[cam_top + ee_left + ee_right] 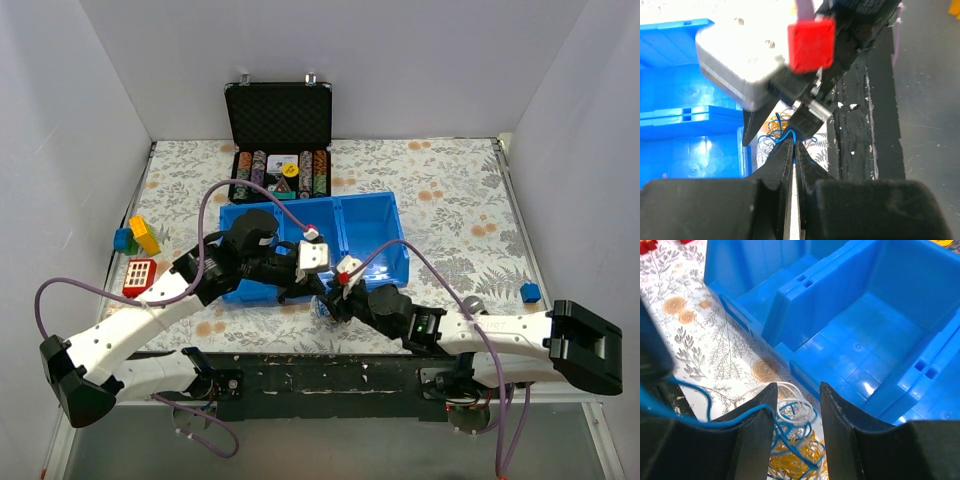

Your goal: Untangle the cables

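Observation:
The cables are a small clump (pixel 325 309) of yellow, blue and pale loops on the flowered cloth, just in front of the blue tray (pixel 375 225). My left gripper (pixel 794 142) is shut on a blue loop (pixel 788 134) pulled up from the clump (pixel 771 134). My right gripper (pixel 797 387) is open, its jaws standing either side of the clump (pixel 797 447) just above it. A taut blue strand (pixel 715 421) runs over its left finger (pixel 757 425). In the top view both grippers, left (pixel 316 295) and right (pixel 333 302), meet over the clump.
The blue tray (pixel 865 330) lies right behind the clump. An open black case of poker chips (pixel 280 150) stands at the back. Toy blocks (pixel 138 236) and a red piece (pixel 140 275) lie at the left, a small blue block (pixel 530 292) at the right. The black table edge (pixel 855 135) is close.

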Robot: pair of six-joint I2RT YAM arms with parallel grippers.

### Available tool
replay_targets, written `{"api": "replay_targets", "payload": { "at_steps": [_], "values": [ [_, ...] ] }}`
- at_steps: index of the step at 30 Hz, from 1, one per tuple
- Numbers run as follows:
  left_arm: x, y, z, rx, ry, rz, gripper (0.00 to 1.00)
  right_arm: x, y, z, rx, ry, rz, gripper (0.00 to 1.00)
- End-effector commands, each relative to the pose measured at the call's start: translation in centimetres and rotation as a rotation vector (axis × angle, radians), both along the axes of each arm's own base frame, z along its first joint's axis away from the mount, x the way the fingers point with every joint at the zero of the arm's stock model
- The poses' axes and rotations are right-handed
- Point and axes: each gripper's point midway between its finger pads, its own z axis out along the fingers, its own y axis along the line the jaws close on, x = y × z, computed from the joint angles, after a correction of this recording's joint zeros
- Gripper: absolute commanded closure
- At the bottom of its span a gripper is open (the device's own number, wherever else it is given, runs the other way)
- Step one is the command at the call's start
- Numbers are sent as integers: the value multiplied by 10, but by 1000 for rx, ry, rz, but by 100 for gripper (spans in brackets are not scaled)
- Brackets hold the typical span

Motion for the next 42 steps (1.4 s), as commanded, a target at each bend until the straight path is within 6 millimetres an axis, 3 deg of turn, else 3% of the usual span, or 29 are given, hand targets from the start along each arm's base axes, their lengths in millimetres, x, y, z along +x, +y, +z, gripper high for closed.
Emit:
{"api": "replay_targets", "payload": {
  "at_steps": [1,6,9,15,19,26,35,42],
  "values": [
    [-20,-3,33,-78,49,-57,100,-1,23,22,64,-22,41,54],
    [-8,-7,75,-152,-34,-14,100,-13,23,-16,-32,44,89,54],
    [6,-9,115,-217,-127,34,100,-18,13,-39,-71,80,86,53],
    [33,-4,193,-321,-321,141,100,-22,0,-69,-134,125,62,52],
    [38,2,224,-379,-401,175,100,-23,-5,-88,-176,158,54,52],
    [53,19,269,-464,-568,289,100,-24,-8,-94,-203,172,42,52],
    [54,55,395,-736,-904,434,100,-23,-9,-97,-239,175,39,48],
    [43,79,451,-885,-1032,502,100,-26,-9,-93,-222,189,50,43]
  ]
}}
